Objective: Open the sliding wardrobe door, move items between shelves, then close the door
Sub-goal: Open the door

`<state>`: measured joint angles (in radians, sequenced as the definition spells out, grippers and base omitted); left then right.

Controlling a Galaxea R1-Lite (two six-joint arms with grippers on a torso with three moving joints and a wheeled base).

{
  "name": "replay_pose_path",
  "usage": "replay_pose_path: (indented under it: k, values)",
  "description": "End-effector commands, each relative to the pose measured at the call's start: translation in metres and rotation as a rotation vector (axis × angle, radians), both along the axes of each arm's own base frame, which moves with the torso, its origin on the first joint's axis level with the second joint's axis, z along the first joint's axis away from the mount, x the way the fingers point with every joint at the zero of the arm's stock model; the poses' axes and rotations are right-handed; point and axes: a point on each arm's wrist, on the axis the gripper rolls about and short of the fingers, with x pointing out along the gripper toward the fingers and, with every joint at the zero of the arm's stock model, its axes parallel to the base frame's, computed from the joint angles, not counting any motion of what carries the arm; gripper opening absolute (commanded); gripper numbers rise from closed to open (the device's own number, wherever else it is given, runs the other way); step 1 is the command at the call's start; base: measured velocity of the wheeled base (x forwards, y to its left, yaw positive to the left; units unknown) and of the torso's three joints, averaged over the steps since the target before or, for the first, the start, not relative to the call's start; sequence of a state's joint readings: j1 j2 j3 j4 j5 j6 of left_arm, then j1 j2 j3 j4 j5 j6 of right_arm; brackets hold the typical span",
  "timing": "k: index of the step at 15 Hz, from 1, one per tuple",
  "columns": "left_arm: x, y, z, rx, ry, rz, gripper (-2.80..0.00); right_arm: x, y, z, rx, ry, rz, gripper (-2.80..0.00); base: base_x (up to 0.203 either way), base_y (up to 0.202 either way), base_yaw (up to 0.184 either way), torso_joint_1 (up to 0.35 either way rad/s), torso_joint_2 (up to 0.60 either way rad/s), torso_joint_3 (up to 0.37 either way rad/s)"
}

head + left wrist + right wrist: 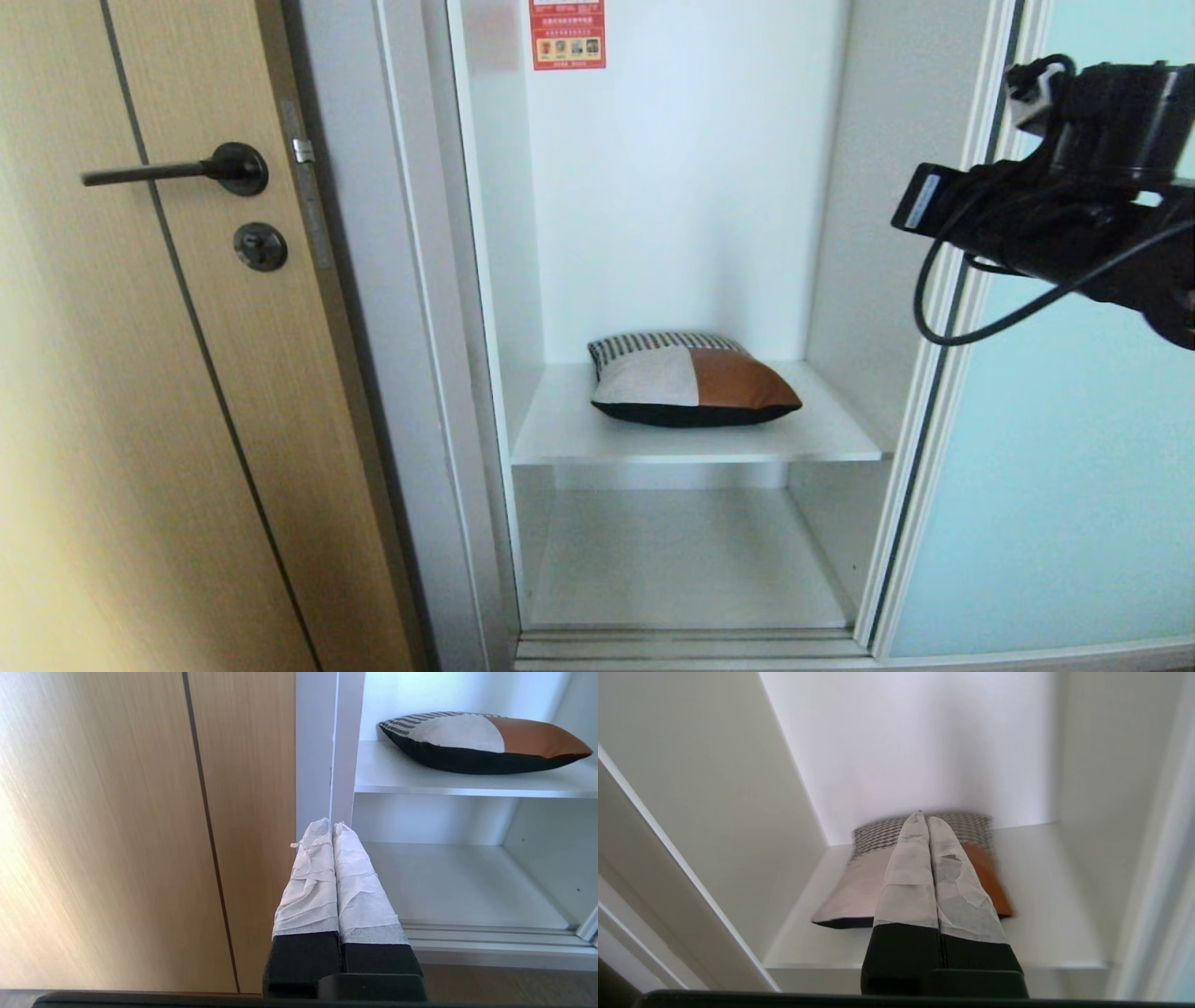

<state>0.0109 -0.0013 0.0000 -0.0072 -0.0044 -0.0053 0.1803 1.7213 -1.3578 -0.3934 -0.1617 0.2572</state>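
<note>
Sliding wardrobe door slid aside – compartment exposed. Right gripper: jaws pressed together, empty; cushion ahead of and below jaw tips, flat on upper shelf. Left gripper: jaws closed, empty – cushion above and well apart, lower shelf just beyond tips.

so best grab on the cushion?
Probably the cushion's front seam edge, approached from the open wardrobe front. It lies flat on the upper shelf, walls behind and beside. Right gripper is shut and must open first.
</note>
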Motion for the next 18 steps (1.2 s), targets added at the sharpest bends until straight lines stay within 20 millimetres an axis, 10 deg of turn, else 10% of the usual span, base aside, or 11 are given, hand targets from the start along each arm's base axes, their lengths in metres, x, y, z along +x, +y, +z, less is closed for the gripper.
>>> replay_pose_path:
  k: [1, 6, 10, 18]
  values:
    - [0.000, 0.000, 0.000, -0.001, 0.001, 0.001, -2.80, -0.074, -0.010, 0.032, 0.010, -0.100, -0.042, -2.80, 0.000, 0.000, 0.000, 0.000, 0.00, 0.000]
    - [0.000, 0.000, 0.000, -0.001, 0.001, 0.000, -2.80, -0.189, -0.034, 0.020, 0.005, -0.139, -0.078, -2.80, 0.000, 0.000, 0.000, 0.000, 0.00, 0.000]
    - [0.000, 0.000, 0.000, -0.001, 0.001, 0.001, -2.80, -0.273, -0.051, -0.041, -0.020, -0.078, -0.083, -2.80, 0.000, 0.000, 0.000, 0.000, 0.00, 0.000]
    - [0.000, 0.000, 0.000, -0.001, 0.001, 0.000, -2.80, -0.341, -0.065, -0.151, -0.062, 0.076, -0.180, -2.80, 0.000, 0.000, 0.000, 0.000, 0.00, 0.000]
